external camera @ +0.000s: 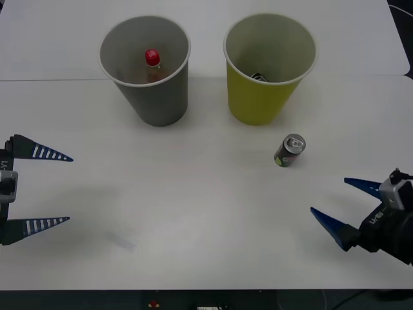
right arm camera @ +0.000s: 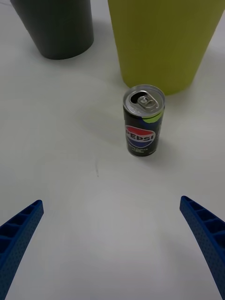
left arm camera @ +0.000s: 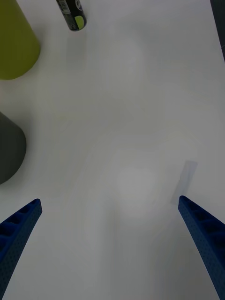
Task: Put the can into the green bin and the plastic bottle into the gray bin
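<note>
The right gripper [external camera: 337, 205], fingers spread, is facing the upright slim black drink can [external camera: 290, 150] (red-capped plastic bottle [external camera: 152, 59] already binned), presumably lining up to grasp it.

On the white surface [external camera: 193, 213], the gray bin [external camera: 153, 97] stands at the far side on the left, with the green bin [external camera: 261, 97] just beside it on the right, the two apart. The plastic bottle [external camera: 153, 64] is inside the gray bin, its red cap up. The can [external camera: 289, 150] stands upright on the surface near the green bin's base, on the near side and not touching it. The left gripper [external camera: 55, 188] sits at the left edge, fingers spread wide. The right gripper [external camera: 339, 203] is at the lower right, fingers apart, pointing toward the middle, well apart from the can.
</note>
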